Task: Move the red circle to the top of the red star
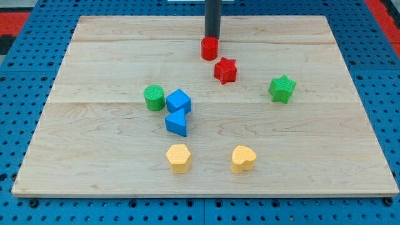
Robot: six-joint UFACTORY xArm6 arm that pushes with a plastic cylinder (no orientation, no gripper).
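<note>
The red circle (209, 48) sits near the view's top centre of the wooden board. The red star (225, 70) lies just below and to the right of it, a small gap apart. My tip (212, 38) comes down from the view's top and stands right behind the red circle, at its upper edge, touching or nearly touching it.
A green star (282, 89) is at the right. A green circle (154, 97), a blue cube (179, 101) and a blue triangle (177, 122) cluster left of centre. A yellow hexagon (179, 157) and a yellow heart (243, 159) lie near the bottom. The board's wooden surface (94, 156) ends in edges over a blue pegboard.
</note>
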